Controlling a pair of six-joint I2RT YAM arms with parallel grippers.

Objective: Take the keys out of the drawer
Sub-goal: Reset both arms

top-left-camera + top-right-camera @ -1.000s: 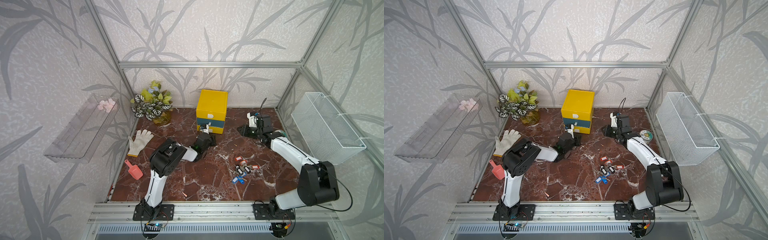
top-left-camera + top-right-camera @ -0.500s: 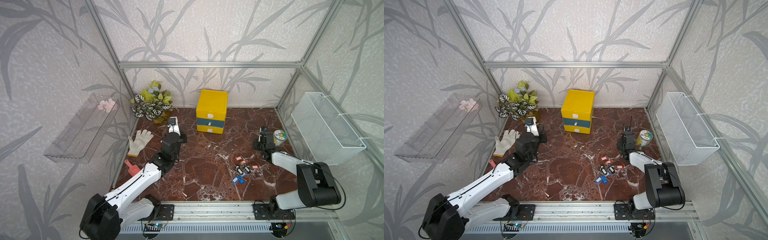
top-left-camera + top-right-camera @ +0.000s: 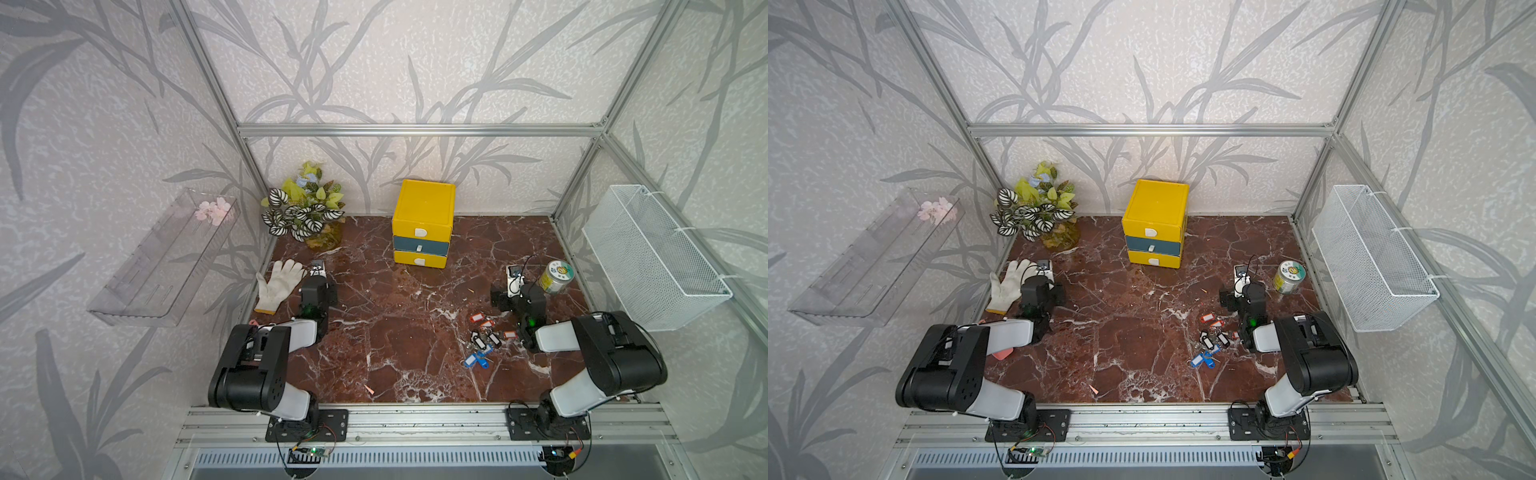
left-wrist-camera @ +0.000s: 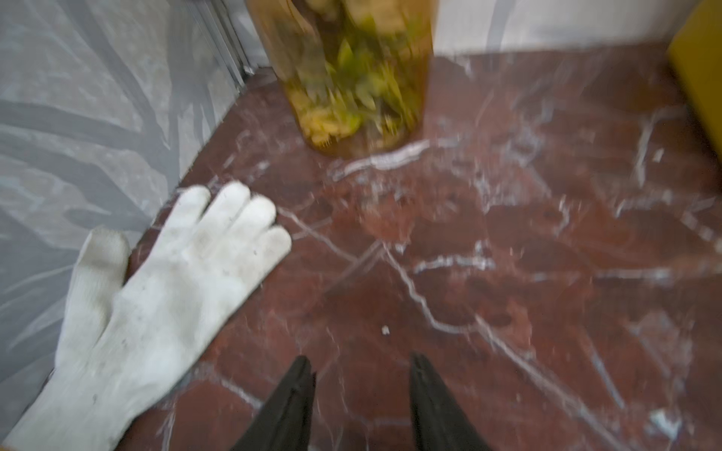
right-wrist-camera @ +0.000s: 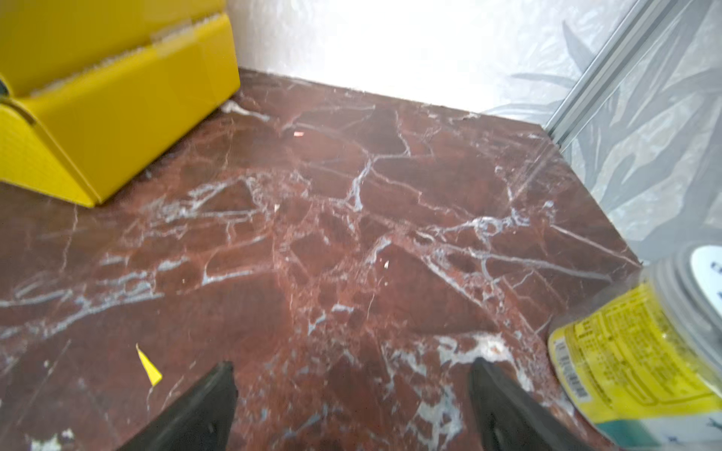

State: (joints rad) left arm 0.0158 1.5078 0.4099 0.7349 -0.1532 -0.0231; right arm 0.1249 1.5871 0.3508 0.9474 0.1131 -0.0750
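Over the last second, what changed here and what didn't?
Both arms pulled back toward their bases: the left tool left the front of the drawer unit and is now beside the glove; the right tool withdrew to near the jar. Both stand open, empty. The keys stayed piled on the table.

Three drawers (image 3: 421, 248), one glove (image 3: 277, 282), one jar (image 3: 556, 276), three blue-tagged keys (image 3: 477, 360)

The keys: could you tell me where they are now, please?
In both top views the keys lie clustered on the table, right side, beside the right arm, outside the drawers.
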